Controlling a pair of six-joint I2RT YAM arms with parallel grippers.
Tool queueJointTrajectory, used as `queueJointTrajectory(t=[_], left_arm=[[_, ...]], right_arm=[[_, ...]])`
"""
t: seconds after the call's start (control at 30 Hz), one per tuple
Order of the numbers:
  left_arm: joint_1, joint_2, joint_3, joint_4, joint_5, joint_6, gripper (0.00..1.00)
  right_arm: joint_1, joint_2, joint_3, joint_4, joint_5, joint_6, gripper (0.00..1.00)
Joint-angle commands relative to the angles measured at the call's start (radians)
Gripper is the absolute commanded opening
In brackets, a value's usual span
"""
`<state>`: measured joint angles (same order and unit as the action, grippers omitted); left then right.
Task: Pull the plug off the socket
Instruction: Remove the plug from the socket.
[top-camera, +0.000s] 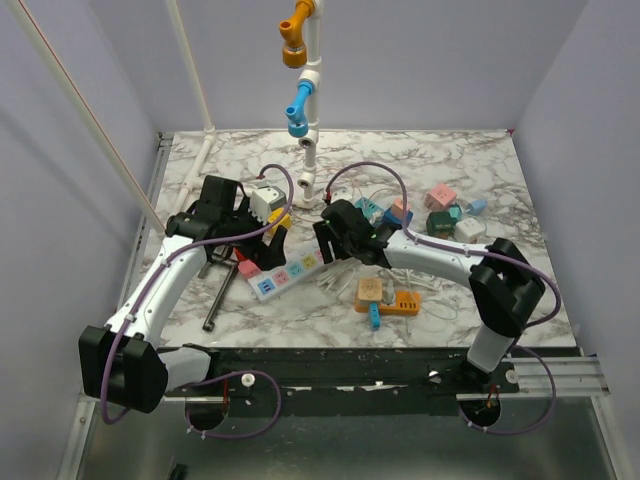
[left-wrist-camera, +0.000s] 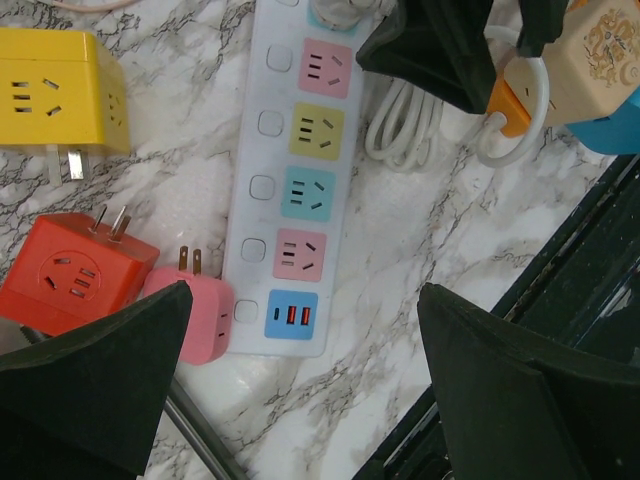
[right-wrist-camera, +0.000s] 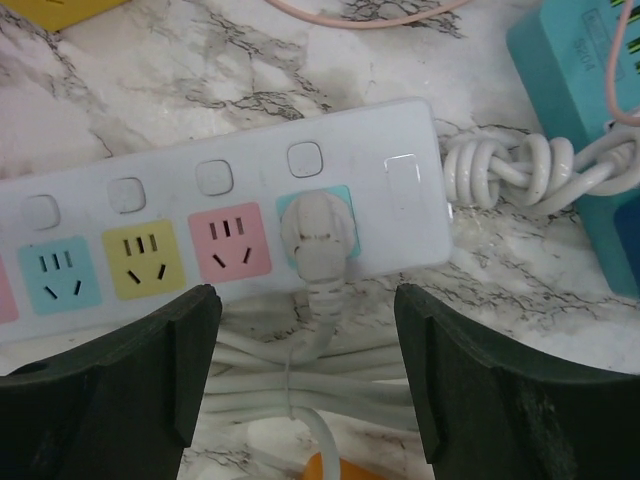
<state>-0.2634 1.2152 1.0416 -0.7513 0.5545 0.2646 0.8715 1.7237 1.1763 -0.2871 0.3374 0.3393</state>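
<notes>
the plug (right-wrist-camera: 318, 238) at the socket's (right-wrist-camera: 258, 170) three o'clock end is being flanked by spread right jaws; left jaws likewise spread.

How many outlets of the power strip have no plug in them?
4, along the socket: pink outlet beside the plug, yellow outlet, teal outlet, second pink outlet beside the USB panel. None looks hidden.

My right fingers (right-wrist-camera: 110, 390) are matt black plastic with a faintly grainy skin. At twelve o'clock from them, the socket (right-wrist-camera: 230, 215) is smooth white plastic with a soft sheen, and its pastel outlet faces look flat and matt. The plug (right-wrist-camera: 318, 240) looks like moulded white plastic, slightly grubby. At its six o'clock the coiled cord (right-wrist-camera: 260, 370) is smooth and glossy. The table (right-wrist-camera: 200, 90) has a sleek marble-pattern surface.
</notes>
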Motion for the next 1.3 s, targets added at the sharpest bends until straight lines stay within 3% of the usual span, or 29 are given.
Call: queueJointTrajectory(t=[0.0, 0.23, 0.4, 0.53, 0.87, 0.93, 1.0, 1.03, 1.27], left_arm=[[0.007, -0.02, 0.016, -0.013, 0.009, 0.0, 0.98], [0.015, -0.025, 0.012, -0.006, -0.002, 0.002, 0.98], [0.015, -0.023, 0.005, 0.015, 0.0, -0.002, 0.98], [0.015, -0.015, -0.005, 0.038, 0.019, -0.016, 0.99], [0.013, -0.015, -0.013, 0.052, 0.039, -0.015, 0.98], [0.013, -0.013, -0.011, 0.052, 0.041, -0.015, 0.98], [0.013, -0.01, -0.015, 0.057, 0.046, -0.019, 0.98], [0.012, -0.008, -0.018, 0.061, 0.049, -0.022, 0.98], [-0.013, 0.028, -0.041, 0.092, 0.081, -0.032, 0.98]], right_arm=[[0.006, 0.071, 0.048, 0.027, -0.053, -0.032, 0.75], [0.006, 0.107, 0.061, -0.004, -0.058, -0.036, 0.59], [0.006, 0.101, 0.026, -0.011, -0.077, -0.036, 0.54], [0.006, 0.12, 0.01, -0.011, -0.102, -0.035, 0.41], [0.006, 0.139, -0.016, -0.019, -0.105, -0.038, 0.46], [0.007, 0.128, -0.013, -0.015, -0.1, -0.039, 0.33], [0.006, 0.097, -0.022, 0.006, -0.098, -0.045, 0.07], [0.006, 0.081, -0.034, 0.025, -0.103, -0.052, 0.01], [0.006, -0.102, -0.175, 0.229, -0.154, -0.12, 0.01]])
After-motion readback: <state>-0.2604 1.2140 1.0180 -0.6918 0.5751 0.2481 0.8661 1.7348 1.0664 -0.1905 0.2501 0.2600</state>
